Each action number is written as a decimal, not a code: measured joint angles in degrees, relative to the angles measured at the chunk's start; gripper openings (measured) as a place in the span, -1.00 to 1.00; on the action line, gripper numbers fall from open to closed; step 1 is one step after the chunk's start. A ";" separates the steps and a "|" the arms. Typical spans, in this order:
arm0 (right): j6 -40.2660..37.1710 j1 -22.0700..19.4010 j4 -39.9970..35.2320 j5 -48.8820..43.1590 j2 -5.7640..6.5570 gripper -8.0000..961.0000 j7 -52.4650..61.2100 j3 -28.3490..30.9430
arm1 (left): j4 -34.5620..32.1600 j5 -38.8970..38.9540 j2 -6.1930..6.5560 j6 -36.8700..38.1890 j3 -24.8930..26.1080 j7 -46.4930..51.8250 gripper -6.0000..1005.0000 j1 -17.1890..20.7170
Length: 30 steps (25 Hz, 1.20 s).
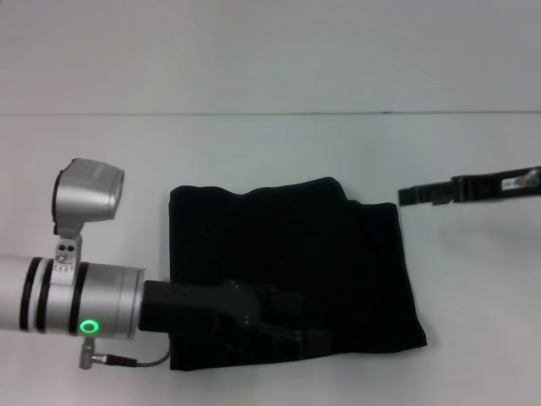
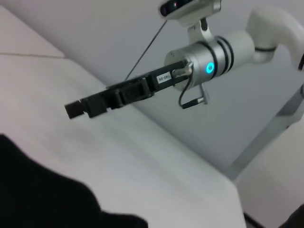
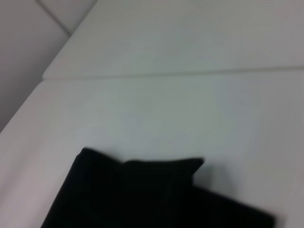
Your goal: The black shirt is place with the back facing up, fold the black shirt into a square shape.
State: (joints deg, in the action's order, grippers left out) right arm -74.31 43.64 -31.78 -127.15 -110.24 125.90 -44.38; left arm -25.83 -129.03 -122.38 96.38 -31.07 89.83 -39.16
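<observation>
The plain black soft fabric shirt, folded roughly square, lies slightly longer left to right. The left gripper is over its near edge, grip unclear. The right gripper hovers just beyond the far right corner, open and empty.

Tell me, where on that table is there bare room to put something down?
The table is bare across the whole far side beyond the black shirt, and along the strip to the shirt's right under the right gripper. It is crowded at the near left, where the left gripper lies over the shirt's near edge.
</observation>
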 joint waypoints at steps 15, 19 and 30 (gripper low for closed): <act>3.11 3.52 7.32 -0.54 -3.03 0.80 2.48 -8.15 | -2.74 -0.08 0.74 1.52 -1.87 -3.57 0.89 1.00; 4.08 3.56 7.39 -0.88 -3.79 0.78 2.50 -8.24 | -2.81 -0.08 0.74 1.40 -1.89 -3.63 0.89 0.96; 5.52 3.90 8.19 -0.91 -5.09 0.72 2.42 -8.27 | -3.24 -0.08 0.83 1.06 -1.89 -3.79 0.89 0.84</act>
State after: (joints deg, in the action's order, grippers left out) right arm -68.79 47.54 -23.59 -128.06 -115.32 128.32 -52.65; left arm -29.07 -129.11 -121.55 97.45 -32.96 86.04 -38.32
